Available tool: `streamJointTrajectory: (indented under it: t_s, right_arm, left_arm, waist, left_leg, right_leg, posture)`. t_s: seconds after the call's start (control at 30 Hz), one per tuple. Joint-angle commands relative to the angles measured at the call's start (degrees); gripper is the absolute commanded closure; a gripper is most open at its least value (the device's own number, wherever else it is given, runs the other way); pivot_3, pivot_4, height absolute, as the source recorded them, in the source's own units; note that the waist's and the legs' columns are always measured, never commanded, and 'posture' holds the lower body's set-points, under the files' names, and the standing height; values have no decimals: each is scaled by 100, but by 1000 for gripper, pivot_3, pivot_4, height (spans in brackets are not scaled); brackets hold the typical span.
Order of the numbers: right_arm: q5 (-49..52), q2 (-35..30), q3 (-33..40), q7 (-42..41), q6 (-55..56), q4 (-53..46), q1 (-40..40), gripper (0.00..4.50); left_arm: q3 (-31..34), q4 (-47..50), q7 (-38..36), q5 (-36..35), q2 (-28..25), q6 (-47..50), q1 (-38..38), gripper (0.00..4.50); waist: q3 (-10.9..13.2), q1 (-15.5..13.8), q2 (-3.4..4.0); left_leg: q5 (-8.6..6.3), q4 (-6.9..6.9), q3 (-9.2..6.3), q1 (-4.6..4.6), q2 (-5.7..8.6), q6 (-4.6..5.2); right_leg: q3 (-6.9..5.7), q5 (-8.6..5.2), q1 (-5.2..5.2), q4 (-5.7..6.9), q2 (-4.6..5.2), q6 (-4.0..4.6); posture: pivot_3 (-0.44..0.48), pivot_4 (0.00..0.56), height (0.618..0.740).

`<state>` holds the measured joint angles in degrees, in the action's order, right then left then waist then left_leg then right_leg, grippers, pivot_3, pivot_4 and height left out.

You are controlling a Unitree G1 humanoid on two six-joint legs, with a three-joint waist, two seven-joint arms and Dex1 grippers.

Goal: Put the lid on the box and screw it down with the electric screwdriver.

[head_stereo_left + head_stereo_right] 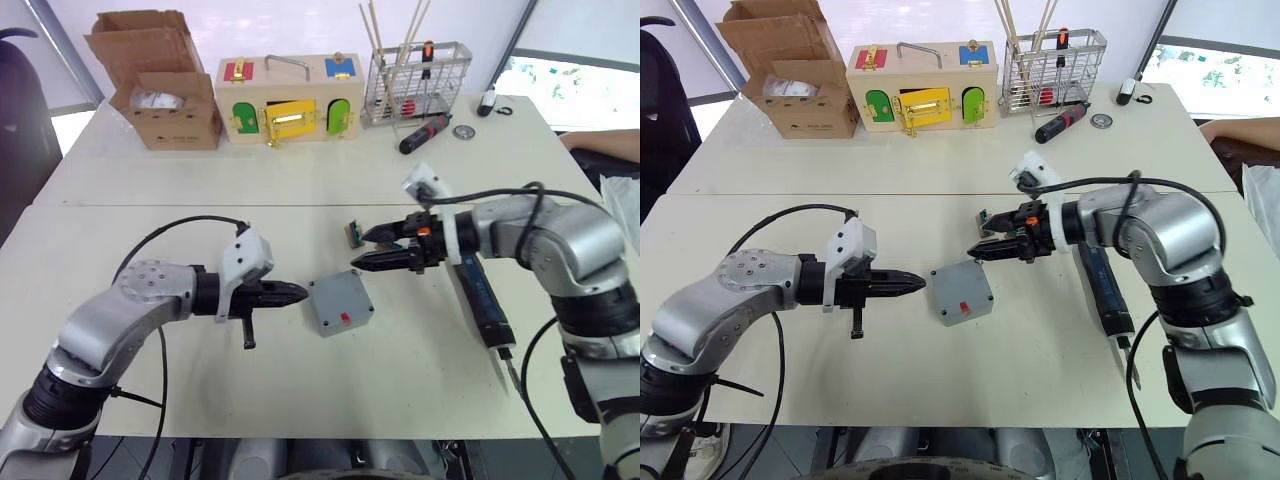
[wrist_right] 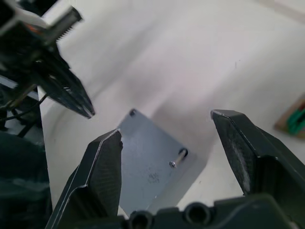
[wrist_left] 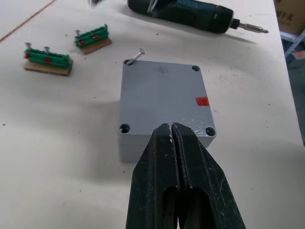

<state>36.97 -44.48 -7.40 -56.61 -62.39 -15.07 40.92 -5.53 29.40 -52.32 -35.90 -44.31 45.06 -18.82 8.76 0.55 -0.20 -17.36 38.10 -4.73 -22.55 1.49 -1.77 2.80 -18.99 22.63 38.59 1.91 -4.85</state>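
One screw (image 3: 138, 55) stands tilted in a corner hole of the lid (image 3: 164, 93), which we judge seated on the box (image 1: 340, 305); driving remains. Left gripper (image 1: 290, 293), clenched empty, sits beside the box; right gripper (image 1: 371, 248), parted, hovers beyond it. The electric screwdriver (image 1: 482, 297) lies untouched on the white table (image 1: 200, 190).

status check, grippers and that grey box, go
Left gripper shut, empty, tip beside the small grey square box. Right gripper open above it. Grey lid on, loose screw tilted in one corner hole. Dark blue electric screwdriver lies on the table.
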Motion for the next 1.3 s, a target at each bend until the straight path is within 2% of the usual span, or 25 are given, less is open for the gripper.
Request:
streamJointTrajectory:
  t_s: [0.03,0.07,0.13,0.27,0.53,1.3]
  right_arm:
    - [87,-150,350,5,374,-683,-588,1687]
    - [78,-163,377,27,442,-779,-735,1783]
    - [76,-130,421,155,494,-946,-1030,2358]
    - [73,-13,353,455,513,-1265,-1515,4061]
    - [49,304,308,893,489,-1208,-1617,4061]
    - [-383,213,-19,692,864,-727,-1541,4061]
  left_arm:
    - [440,136,-33,-420,-42,176,-274,4500]
    - [466,132,-42,-460,-58,206,-304,4500]
    - [481,111,-71,-504,-86,239,-351,4500]
    - [406,37,-183,-449,-161,211,-420,4500]
    - [302,-69,-269,-355,-169,173,-501,4500]
    - [201,-49,-165,-176,-79,99,-416,4500]
  waist:
    - [0,-7,-1]
    - [0,2,-1]
    - [0,21,-1]
    - [1,37,0]
    - [1,8,0]
    - [1,18,0]
  left_leg:
    - [0,0,0,0,0,0]
    - [0,0,-2,0,0,0]
    - [0,1,2,1,0,0]
    - [0,1,1,3,-1,0]
    - [0,2,1,3,0,0]
    - [0,2,1,3,0,-1]
  right_leg:
    - [0,0,-1,-1,0,0]
    - [-2,0,-4,-2,0,0]
    - [1,0,-5,-2,1,0]
    - [2,0,-2,1,-4,0]
    - [1,0,-4,0,-2,0]
    - [1,0,-4,0,-2,0]
  posture:
    - [0,150,740]
    - [0,150,740]
    - [0,150,740]
    - [0,150,740]
    - [0,150,740]
    - [0,150,740]
